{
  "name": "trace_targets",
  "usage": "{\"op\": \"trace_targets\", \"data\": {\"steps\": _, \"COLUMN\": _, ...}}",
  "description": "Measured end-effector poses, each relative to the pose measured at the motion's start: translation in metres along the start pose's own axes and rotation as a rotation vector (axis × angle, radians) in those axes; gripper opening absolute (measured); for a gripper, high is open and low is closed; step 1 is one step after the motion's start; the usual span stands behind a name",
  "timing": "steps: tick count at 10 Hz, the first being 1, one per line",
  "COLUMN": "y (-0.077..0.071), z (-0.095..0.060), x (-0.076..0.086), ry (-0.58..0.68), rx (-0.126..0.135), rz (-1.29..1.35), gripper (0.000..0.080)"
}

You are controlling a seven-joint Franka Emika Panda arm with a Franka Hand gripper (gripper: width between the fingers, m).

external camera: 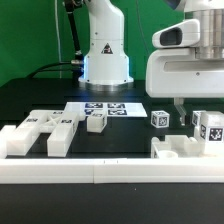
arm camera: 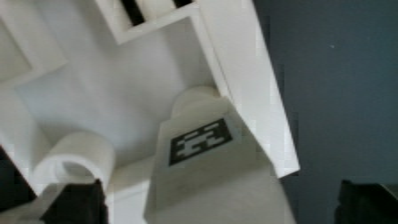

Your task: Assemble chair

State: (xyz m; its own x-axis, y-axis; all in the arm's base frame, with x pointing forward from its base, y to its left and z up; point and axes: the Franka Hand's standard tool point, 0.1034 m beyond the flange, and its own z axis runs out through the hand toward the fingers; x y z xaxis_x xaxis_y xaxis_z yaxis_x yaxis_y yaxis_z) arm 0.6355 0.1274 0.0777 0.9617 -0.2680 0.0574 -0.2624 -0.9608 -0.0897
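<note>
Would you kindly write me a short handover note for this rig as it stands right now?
End effector: open and holding nothing. It hangs low over the notched part at the exterior view's right.
Parts: the slotted pieces are at the exterior view's left. The small cube sits by the marker board. The middle cube is to the left of the end effector, and the right block is between its open fingers.
Done: I can make out no joined parts. Whether the right block rests on the notched part I cannot tell.
Left: seemingly the whole chair assembly.
</note>
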Motion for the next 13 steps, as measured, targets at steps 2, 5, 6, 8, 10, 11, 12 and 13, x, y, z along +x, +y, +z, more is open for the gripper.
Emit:
{"op": "trace_targets", "data": {"steps": 2, "y": 0.0005, "z": 0.0, "x": 0.0003, "ry": 0.0, "rx": 0.0, "rz": -0.113, "gripper": 0.0649}}
{"op": "trace_targets", "data": {"steps": 5, "y": 0.0007, "z": 0.0004, "x": 0.0, "ry": 0.0, "rx": 0.0, "rz": -0.123, "gripper": 0.0391}}
{"op": "trace_targets", "data": {"steps": 6, "y": 0.001, "z": 0.0004, "x": 0.0002, "ry": 0.0, "rx": 0.0, "rz": -0.109, "gripper": 0.0391}}
{"op": "trace_targets", "data": {"steps": 8, "y": 0.0011, "z": 0.0004, "x": 0.0002, "ry": 0.0, "rx": 0.0, "rz": -0.09, "gripper": 0.0288}}
{"op": "trace_targets", "data": {"steps": 10, "y": 0.0012, "z": 0.0006, "x": 0.0001, "ry": 0.001, "rx": 0.001, "rz": 0.086, "gripper": 0.0288}}
{"op": "trace_targets", "data": {"steps": 11, "y": 0.0012, "z": 0.0008, "x": 0.0, "ry": 0.003, "rx": 0.0, "rz": 0.222, "gripper": 0.0288}}
{"op": "trace_targets", "data": {"steps": 12, "y": 0.0012, "z": 0.0009, "x": -0.0003, "ry": 0.002, "rx": 0.001, "rz": 0.342, "gripper": 0.0288}}
{"op": "trace_targets", "data": {"steps": 13, "y": 0.0011, "z": 0.0012, "x": -0.0008, "ry": 0.001, "rx": 0.0, "rz": 0.507, "gripper": 0.0289}}
